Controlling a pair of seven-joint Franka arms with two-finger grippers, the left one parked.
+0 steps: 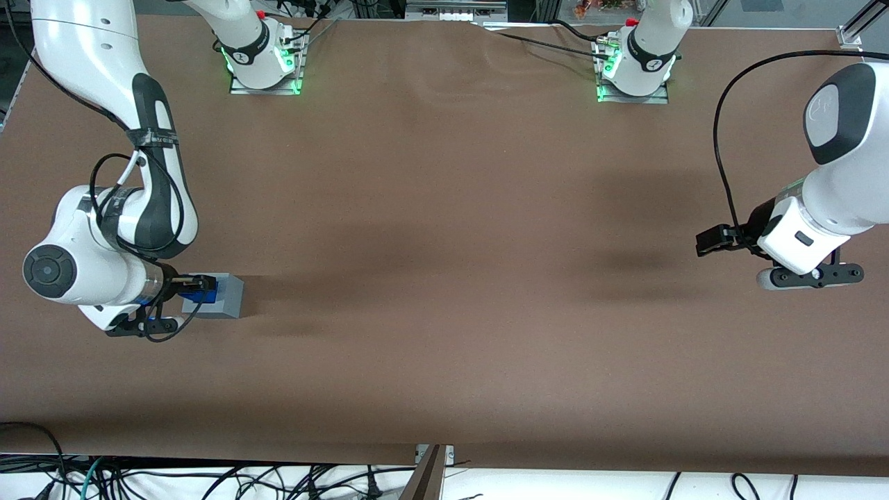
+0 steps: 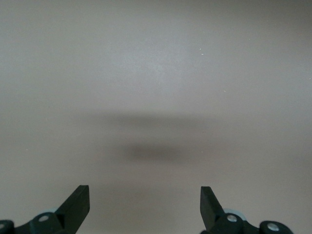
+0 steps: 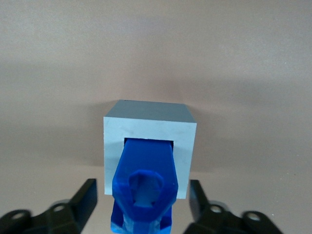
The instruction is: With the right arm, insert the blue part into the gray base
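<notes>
The gray base point(image 3: 151, 127) is a light-gray cube standing on the brown table, near the working arm's end. The blue part point(image 3: 144, 165) sticks up out of the recess in its top face, with its lower end inside the opening. My right gripper point(image 3: 143, 200) is open around the blue part, and bare gaps show between each black finger and the part. In the front view the gripper point(image 1: 196, 285) hovers over the blue part point(image 1: 206, 296) and the gray base point(image 1: 230, 297). The wrist hides part of the cube there.
The brown table point(image 1: 444, 264) stretches toward the parked arm's end. Both arm bases point(image 1: 264, 62) are bolted at the table edge farthest from the front camera. Cables hang below the near edge.
</notes>
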